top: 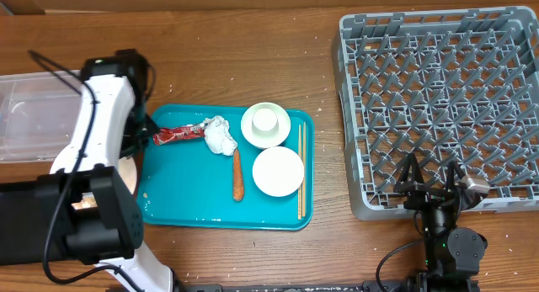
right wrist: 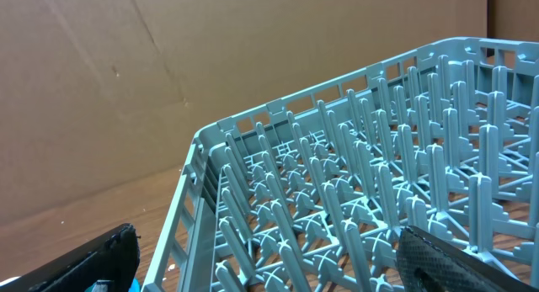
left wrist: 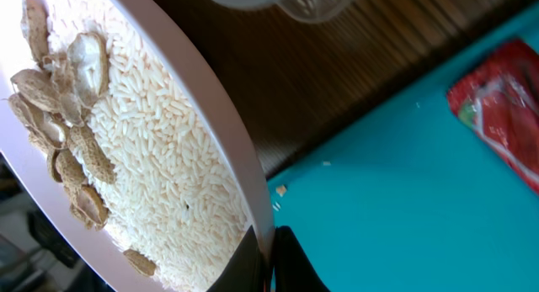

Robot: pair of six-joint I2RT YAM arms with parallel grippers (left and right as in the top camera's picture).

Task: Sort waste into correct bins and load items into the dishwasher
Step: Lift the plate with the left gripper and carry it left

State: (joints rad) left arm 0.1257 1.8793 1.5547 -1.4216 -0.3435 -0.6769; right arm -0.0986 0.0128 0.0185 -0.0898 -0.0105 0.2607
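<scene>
My left gripper (left wrist: 274,258) is shut on the rim of the pale pinkish plate (left wrist: 240,149) and holds it tilted, with white rice (left wrist: 152,132) and brown shells (left wrist: 59,90) on it. In the overhead view the plate (top: 128,176) shows beside the teal tray's left edge, mostly hidden by the arm. On the teal tray lie the red wrapper (top: 177,135), white tissue (top: 221,136), sausage stick (top: 237,174), a bowl (top: 278,171) and a bowl holding the cup (top: 265,119). My right gripper (top: 431,187) is open and empty at the grey dish rack's (top: 438,98) front edge.
The clear tub (top: 34,115) stands at the far left, and a black tray (top: 25,225) lies at the front left, partly under my left arm. Chopsticks (top: 301,170) lie along the teal tray's (top: 185,199) right side. A cardboard wall stands behind the rack.
</scene>
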